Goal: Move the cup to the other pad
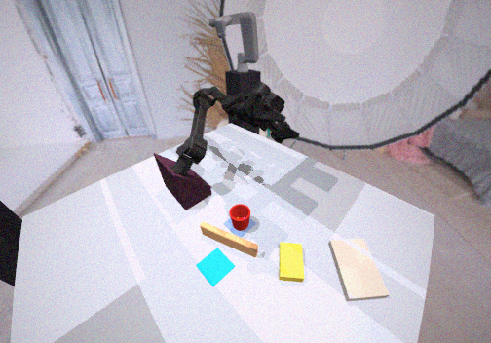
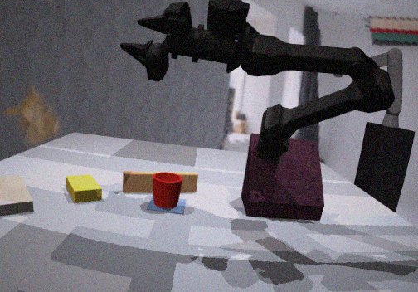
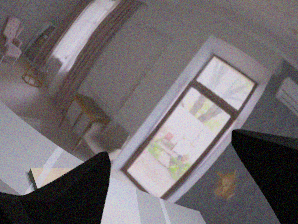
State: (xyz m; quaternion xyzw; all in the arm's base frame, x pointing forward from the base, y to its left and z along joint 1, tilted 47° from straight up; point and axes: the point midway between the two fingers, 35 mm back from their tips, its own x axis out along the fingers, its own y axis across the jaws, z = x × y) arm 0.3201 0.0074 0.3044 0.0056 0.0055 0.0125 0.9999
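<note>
Because the marbles will roll the moment their cup leans, I mean to treat the red cup (image 1: pixel 240 216) (image 2: pixel 167 191) as a load that shifts inside a stiff shell. It stands upright on the blue pad (image 1: pixel 229 225) (image 2: pixel 178 207), on the tabletop (image 1: pixel 170 306) (image 2: pixel 124 223), with the wooden bar (image 1: pixel 228 239) (image 2: pixel 137 182) just beside it. My hand (image 2: pixel 129 33) (image 3: pixel 173 148) is spread wide with nothing in it, raised above the tabletop and away from the cup.

I judge the cup light and rigid, its smooth side perhaps a little slippery. It flares toward the rim, so I would grip the wall around mid-height, level and from opposite sides, firmly enough that it cannot slide down. A jerk or a tilt over the bar could spill the marbles.

Counting, I find one cup, two pads, the blue one under it and the cyan pad (image 1: pixel 215 267) beyond the bar, one bar, one yellow block (image 1: pixel 291 261) (image 2: pixel 84 187), one pale board (image 1: pixel 360 271) (image 2: pixel 14 194) and one dark maroon box (image 1: pixel 192 191) (image 2: pixel 286 177). The marbles I cannot count.
</note>
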